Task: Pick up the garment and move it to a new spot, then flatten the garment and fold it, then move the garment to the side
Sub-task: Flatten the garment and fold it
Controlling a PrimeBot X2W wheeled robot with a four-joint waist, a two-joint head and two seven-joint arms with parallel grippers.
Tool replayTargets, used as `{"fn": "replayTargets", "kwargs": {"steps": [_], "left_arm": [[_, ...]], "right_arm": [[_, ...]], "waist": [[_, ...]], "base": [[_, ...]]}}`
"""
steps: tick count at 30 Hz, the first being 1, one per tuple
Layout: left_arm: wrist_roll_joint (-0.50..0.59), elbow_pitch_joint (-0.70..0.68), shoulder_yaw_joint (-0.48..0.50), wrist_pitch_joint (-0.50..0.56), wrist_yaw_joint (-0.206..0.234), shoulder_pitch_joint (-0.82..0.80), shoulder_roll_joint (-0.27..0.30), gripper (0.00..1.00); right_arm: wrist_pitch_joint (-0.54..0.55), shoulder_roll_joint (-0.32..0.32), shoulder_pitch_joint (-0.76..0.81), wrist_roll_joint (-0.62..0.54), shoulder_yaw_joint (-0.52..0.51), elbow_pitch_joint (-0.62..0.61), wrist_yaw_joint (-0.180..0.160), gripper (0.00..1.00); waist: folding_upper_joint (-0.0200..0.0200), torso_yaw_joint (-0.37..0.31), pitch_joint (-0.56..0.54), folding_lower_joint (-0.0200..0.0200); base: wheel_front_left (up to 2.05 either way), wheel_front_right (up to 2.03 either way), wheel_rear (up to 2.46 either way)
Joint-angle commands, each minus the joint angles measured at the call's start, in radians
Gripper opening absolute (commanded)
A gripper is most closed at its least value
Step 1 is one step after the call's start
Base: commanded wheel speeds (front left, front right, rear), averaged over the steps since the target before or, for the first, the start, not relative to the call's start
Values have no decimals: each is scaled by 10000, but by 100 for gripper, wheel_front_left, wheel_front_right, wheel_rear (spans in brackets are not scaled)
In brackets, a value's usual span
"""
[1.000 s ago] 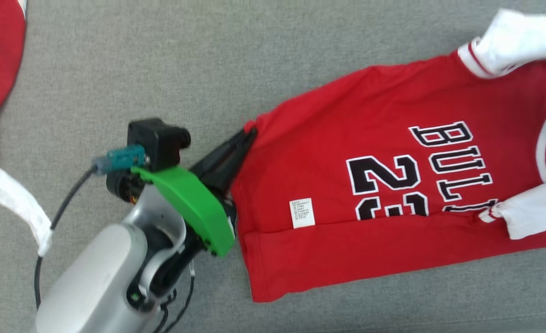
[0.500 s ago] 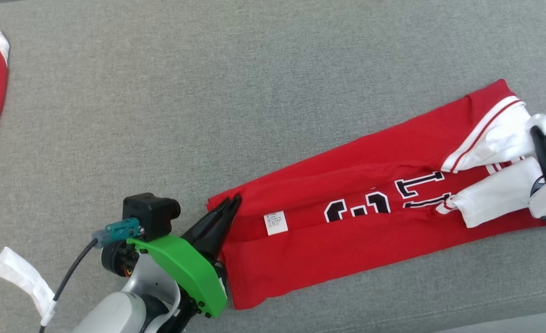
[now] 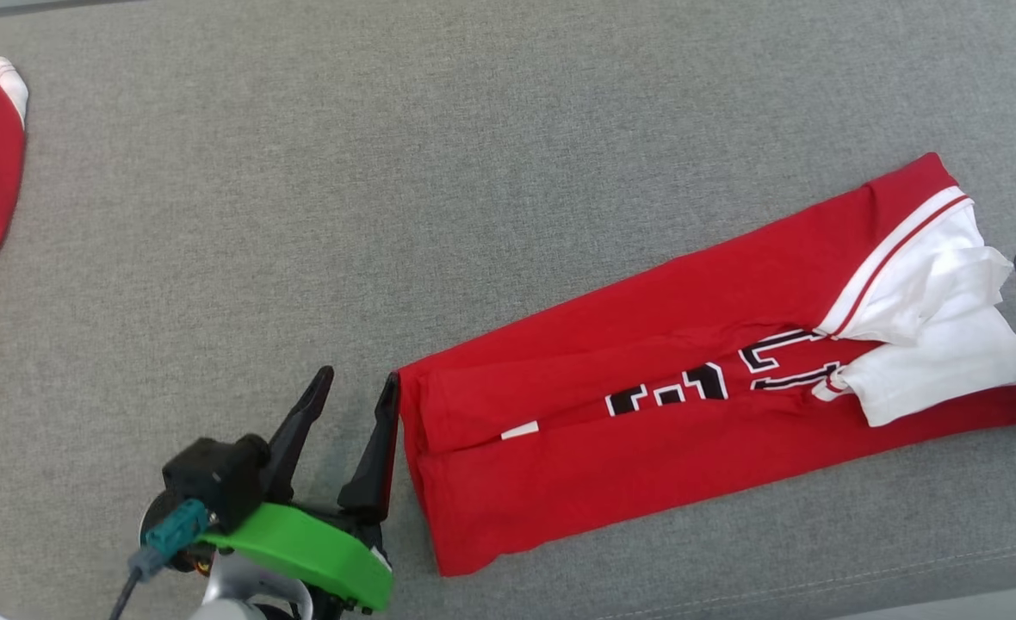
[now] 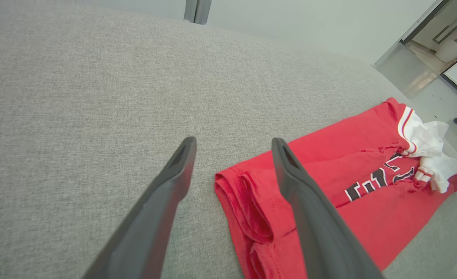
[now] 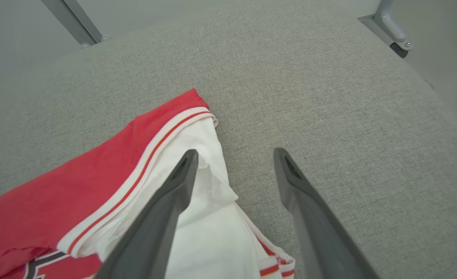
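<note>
The garment point(image 3: 646, 448) is no longer gripped: the left gripper point(image 3: 357, 377) is now spread open beside its hem. The right gripper point(image 5: 235, 152) is likewise opened, by the white sleeve point(image 5: 213, 217).

Bright, even light, soft shadows — wrist views bend at edges.

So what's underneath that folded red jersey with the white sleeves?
The red jersey lies on the grey woven fabric surface. Its folded-over flaps cover most of the black lettering; anything beneath the cloth is hidden.
</note>
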Motion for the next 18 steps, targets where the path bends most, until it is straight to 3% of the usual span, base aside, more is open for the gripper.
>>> {"fn": "replayTargets", "kwargs": {"steps": [1,8,16,17,18], "left_arm": [[316,85,-71,-395,60,233,-94,100],[1029,770,-470,-1662,165,586,-798,100],[2074,1471,277,-2045,1,963,-1380,100],[2233,1451,495,-2049,-107,1101,-1531,100],[2384,1437,710,-2051,-197,1196,-1656,100]], "right_arm": [[235,67,-178,-147,18,154,-9,100],[1058,114,-258,-606,112,1097,-11,100],[1387,568,-487,-562,420,2309,-8,100],[1357,631,-539,-459,525,2386,-2,86],[1260,674,-595,-396,576,2448,-2,43]], "waist": [[-1,23,15,1],[-1,352,92,1],[-1,588,125,1],[-1,621,115,1],[-1,641,100,1]], "base": [[0,0,0],[0,0,0],[0,0,0],[0,0,0],[0,0,0]]}}
